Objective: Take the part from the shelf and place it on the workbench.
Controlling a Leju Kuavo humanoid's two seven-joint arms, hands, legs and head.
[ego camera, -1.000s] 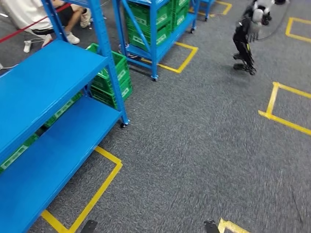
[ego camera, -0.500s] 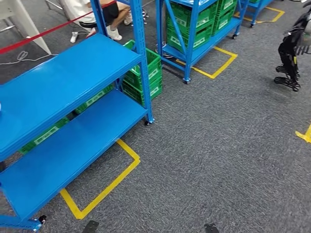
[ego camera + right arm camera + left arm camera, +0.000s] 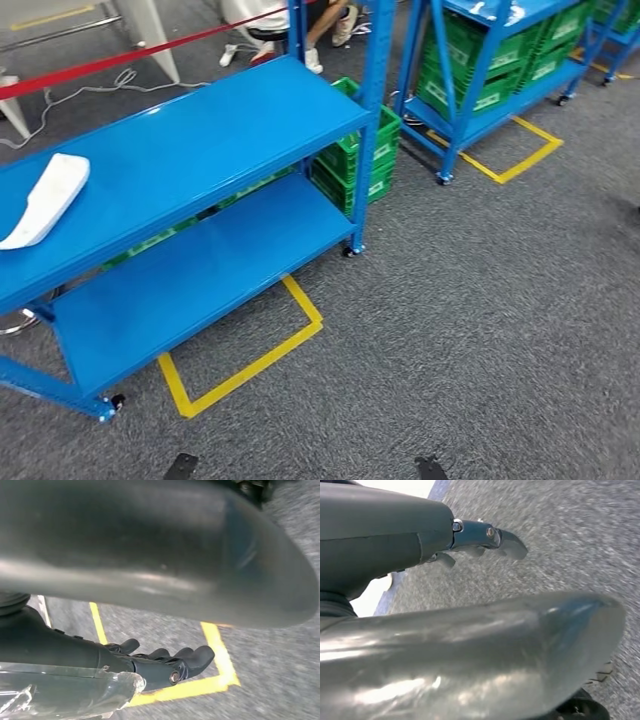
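A white, elongated part [image 3: 41, 200] lies flat on the top board of a blue shelf [image 3: 196, 135] at the left of the head view. My left hand [image 3: 486, 535] hangs over grey carpet in the left wrist view, fingers stretched out and holding nothing. In the right wrist view, my right hand [image 3: 166, 662] hangs above a yellow floor marking, fingers straight and empty. Both hands are far from the part.
Green crates [image 3: 362, 160] sit on the floor behind the shelf's right post. A second blue shelf [image 3: 490, 70] with green crates stands at the back right. Yellow tape [image 3: 249, 360] marks the carpet. A red rope [image 3: 113, 62] and a seated person's feet [image 3: 332, 25] lie beyond.
The camera has swung left, so the whole scene shifted right. The white part on the shelf's top board has come into view, and the dark robot at the far right has left it.
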